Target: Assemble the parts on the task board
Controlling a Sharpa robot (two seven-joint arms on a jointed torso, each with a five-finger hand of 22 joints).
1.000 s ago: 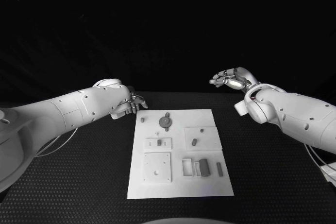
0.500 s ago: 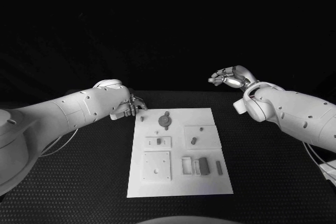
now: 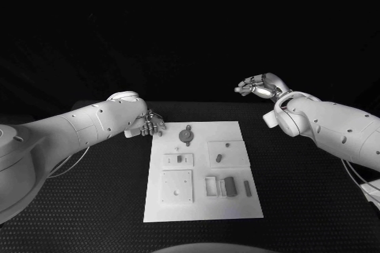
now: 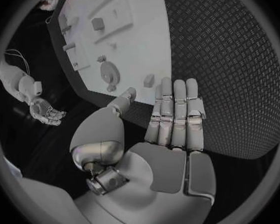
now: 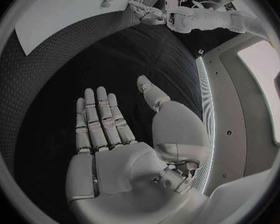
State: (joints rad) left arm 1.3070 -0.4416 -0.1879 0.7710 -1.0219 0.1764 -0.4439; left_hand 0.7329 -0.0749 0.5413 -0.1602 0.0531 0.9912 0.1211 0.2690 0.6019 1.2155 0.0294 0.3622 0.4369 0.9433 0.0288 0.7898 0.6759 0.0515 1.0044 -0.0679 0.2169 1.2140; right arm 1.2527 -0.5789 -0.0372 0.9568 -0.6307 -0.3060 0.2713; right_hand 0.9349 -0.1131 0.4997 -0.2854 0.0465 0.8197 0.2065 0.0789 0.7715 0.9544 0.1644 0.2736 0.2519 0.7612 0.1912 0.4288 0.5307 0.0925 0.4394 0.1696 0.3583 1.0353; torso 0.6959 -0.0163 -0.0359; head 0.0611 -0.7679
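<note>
The white task board (image 3: 202, 209) lies in the middle of the table, with small grey parts on it: a round disc (image 3: 186, 135), a dark block (image 3: 229, 187) and a slim bar (image 3: 247, 189). My left hand (image 3: 149, 124) is down low at the board's far left corner, holding nothing. In the left wrist view its fingers (image 4: 174, 117) are straight and side by side, close to a small peg (image 4: 149, 80) and the disc (image 4: 109, 72). My right hand (image 3: 257, 87) is raised beyond the board's far right corner, well clear of it. The right wrist view shows its palm (image 5: 109, 139) flat and empty.
On the board's near left stands a raised square plate (image 3: 177, 187), with a white frame (image 3: 211, 187) beside the dark block. Black textured table (image 3: 308, 198) lies bare on both sides of the board. The table's far edge runs just behind my left hand.
My left hand has moved in towards the board's far left corner. My right hand has barely shifted.
</note>
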